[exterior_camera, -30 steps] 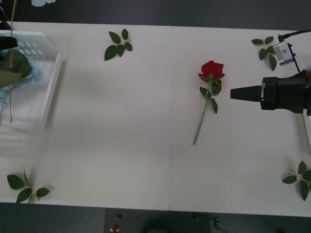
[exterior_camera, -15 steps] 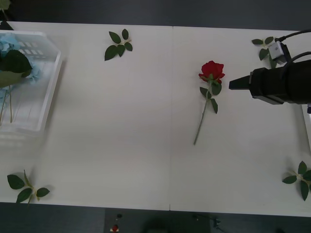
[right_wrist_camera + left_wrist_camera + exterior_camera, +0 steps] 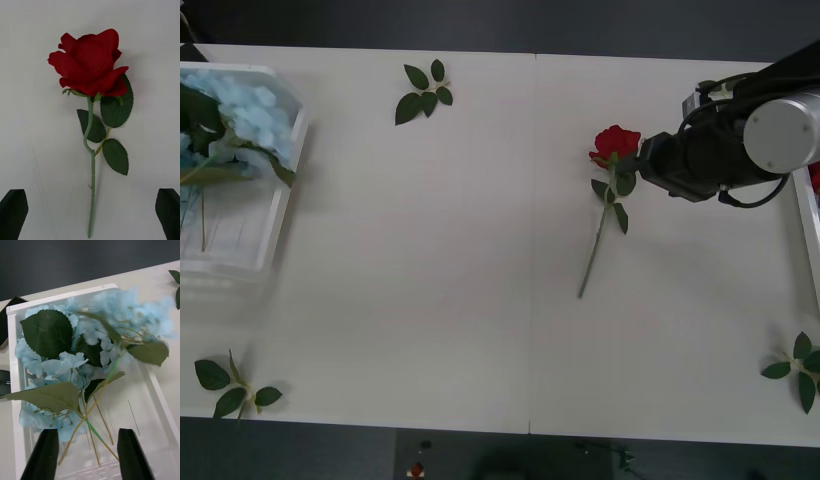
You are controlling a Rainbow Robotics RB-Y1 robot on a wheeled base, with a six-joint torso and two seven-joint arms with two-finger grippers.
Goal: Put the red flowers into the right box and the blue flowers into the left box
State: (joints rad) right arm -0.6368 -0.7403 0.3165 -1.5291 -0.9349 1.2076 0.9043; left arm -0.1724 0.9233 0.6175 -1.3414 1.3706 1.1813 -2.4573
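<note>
The blue flowers (image 3: 93,352) lie in the basket (image 3: 280,215), far left of the rose (image 3: 616,145), and the left gripper (image 3: 88,453) hangs above them with fingers apart. The right gripper (image 3: 90,213), fingers wide apart, is just right of the rose, over its stem. I think closing there may miss the thin stem or pinch only a leaf.

Black right arm (image 3: 700,160), grey joint cap, black cables

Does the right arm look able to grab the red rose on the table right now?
Probably yes. The right gripper hovers over the rose, fingers open on either side of its stem, with only bare table around it.
</note>
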